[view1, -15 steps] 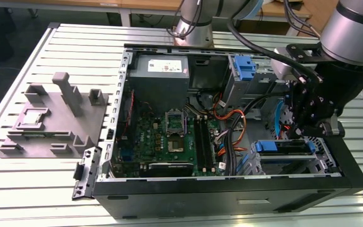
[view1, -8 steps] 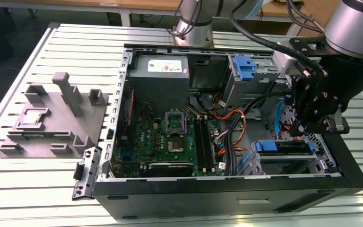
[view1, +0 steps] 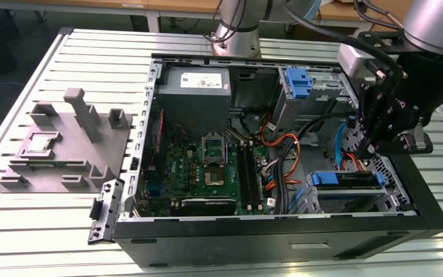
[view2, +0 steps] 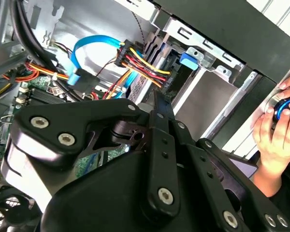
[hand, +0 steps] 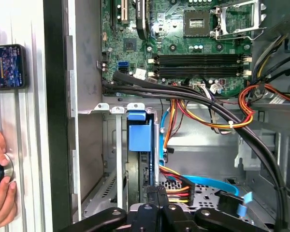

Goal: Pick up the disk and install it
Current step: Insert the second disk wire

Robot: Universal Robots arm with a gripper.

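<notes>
The disk (view1: 345, 180) sits in the metal drive cage (view1: 360, 199) at the front corner of the open case (view1: 283, 242), just below my gripper (view1: 377, 149). In the first wrist view I see it edge-on, its blue frame (hand: 140, 133) straight ahead of my fingertips and set between the cage's rails. In the second wrist view the blue tab (view2: 191, 58) shows at the far end of the dark slab, beyond my gripper (view2: 157, 104).

My gripper is closed, its two fingers pressed together to a narrow tip with nothing between them. That tip (hand: 157, 191) is at the near end of the disk. I cannot tell whether it touches the disk or stops just short.

Beside my fingertips a bundle of red, yellow and black wires (view2: 140, 63) runs to a connector, and a light blue flat cable (view2: 94, 43) loops near it. Thick black cables (hand: 208, 104) cross between the cage and the motherboard (hand: 183, 29), which lies farther ahead. In the exterior view a grey power supply (view1: 194, 86) and a tall blue latch (view1: 300, 81) stand at the far end of the case, well apart from my gripper.

Outside the case wall nearest me, a person's hand (view2: 275, 135) rests on a blue-ringed knob (view2: 286, 107) on the slatted tabletop (view1: 37, 231), and a phone (hand: 7, 65) lies near it. A grey fixture (view1: 67, 144) sits on the tabletop on the case's other side.
</notes>
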